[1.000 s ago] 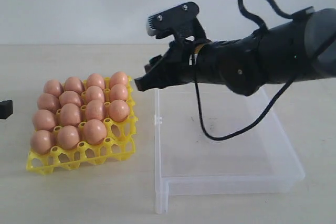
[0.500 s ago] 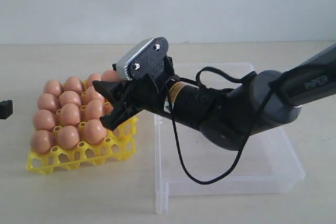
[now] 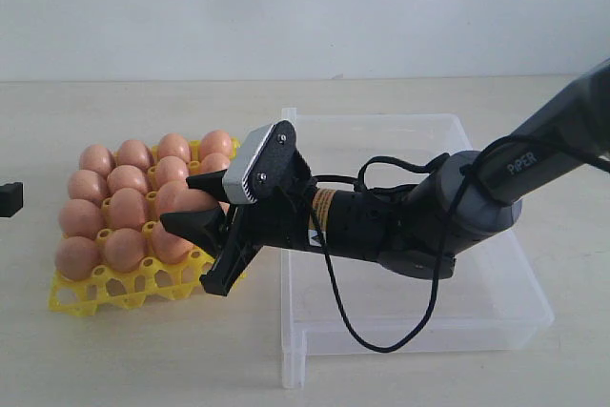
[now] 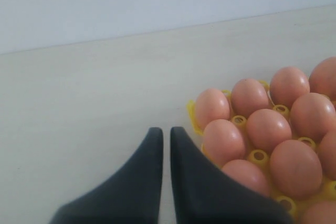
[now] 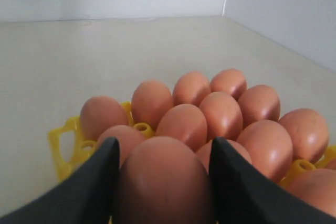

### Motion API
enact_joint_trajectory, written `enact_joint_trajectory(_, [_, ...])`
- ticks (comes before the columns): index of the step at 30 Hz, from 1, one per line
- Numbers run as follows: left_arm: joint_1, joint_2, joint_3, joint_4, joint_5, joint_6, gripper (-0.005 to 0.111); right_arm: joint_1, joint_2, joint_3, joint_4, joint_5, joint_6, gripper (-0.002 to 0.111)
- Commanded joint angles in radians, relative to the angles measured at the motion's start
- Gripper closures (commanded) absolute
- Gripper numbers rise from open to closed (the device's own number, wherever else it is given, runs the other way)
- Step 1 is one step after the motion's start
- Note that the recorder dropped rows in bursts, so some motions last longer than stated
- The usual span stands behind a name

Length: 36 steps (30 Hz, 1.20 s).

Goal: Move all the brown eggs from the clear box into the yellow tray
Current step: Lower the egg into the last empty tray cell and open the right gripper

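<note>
Yellow tray sits at the lower left of the exterior view, most of its cups filled with eggs. The right gripper reaches over from above the box, which lies at lower right, and hangs over the tray's near right corner, pinching one egg. Whether that egg touches a cup is hard to tell. The left gripper, fingers pressed together and holding nothing, is beside the tray.

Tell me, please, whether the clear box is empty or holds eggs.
Empty, as far as can be seen: the clear box shows only bare floor, though the arm hides part of it.
</note>
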Motion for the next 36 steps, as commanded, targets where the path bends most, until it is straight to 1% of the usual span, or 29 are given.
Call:
enact_joint_trajectory(1, [0.002, -0.008, 0.005, -0.005, 0.006, 0.001, 0.103, -0.006, 0.000, -0.007, -0.015, 0.012, 0.010, 0.108])
enact_joint_trajectory(10, [0.002, -0.008, 0.005, -0.005, 0.006, 0.001, 0.103, -0.006, 0.000, -0.007, 0.005, 0.099, 0.010, 0.108])
enact_joint_trajectory(23, [0.002, -0.008, 0.005, -0.005, 0.010, 0.001, 0.103, -0.006, 0.000, -0.008, 0.021, 0.099, 0.010, 0.108])
enact_joint_trajectory(30, [0.002, -0.008, 0.005, -0.005, 0.010, 0.001, 0.103, -0.006, 0.000, -0.009, 0.025, 0.104, -0.031, 0.108])
enact_joint_trajectory(36, [0.002, -0.008, 0.005, -0.005, 0.014, 0.001, 0.103, -0.006, 0.000, -0.047, 0.000, 0.208, 0.022, 0.108])
